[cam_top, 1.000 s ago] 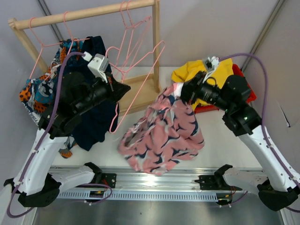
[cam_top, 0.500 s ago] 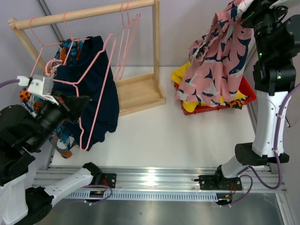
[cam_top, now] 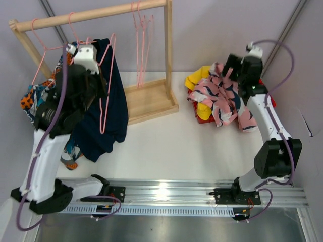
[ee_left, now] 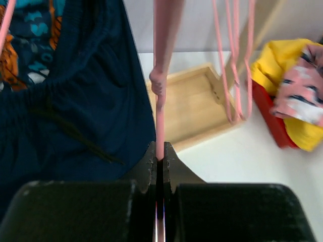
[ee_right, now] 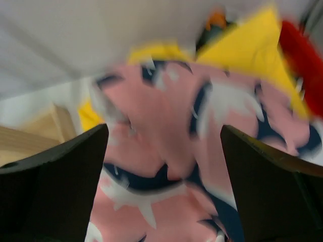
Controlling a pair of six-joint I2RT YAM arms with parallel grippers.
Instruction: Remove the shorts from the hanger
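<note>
Bright, even light; pink shorts (ee_right: 161,166) motion-blurred in right wrist view.

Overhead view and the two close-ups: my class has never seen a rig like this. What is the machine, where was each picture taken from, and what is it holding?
Two robot arms are bolted at the near edge of a white table. The overhead picture comes from a fixed camera above and behind them. Each close-up comes from a camera on one arm's wrist, looking past its own fingers. The left end effector is shut on a pink hanger, next to navy shorts that hang from the wooden rack. The right end effector is open and holds nothing. It is over pink patterned shorts, which lie on yellow shorts at a red bin.
</note>
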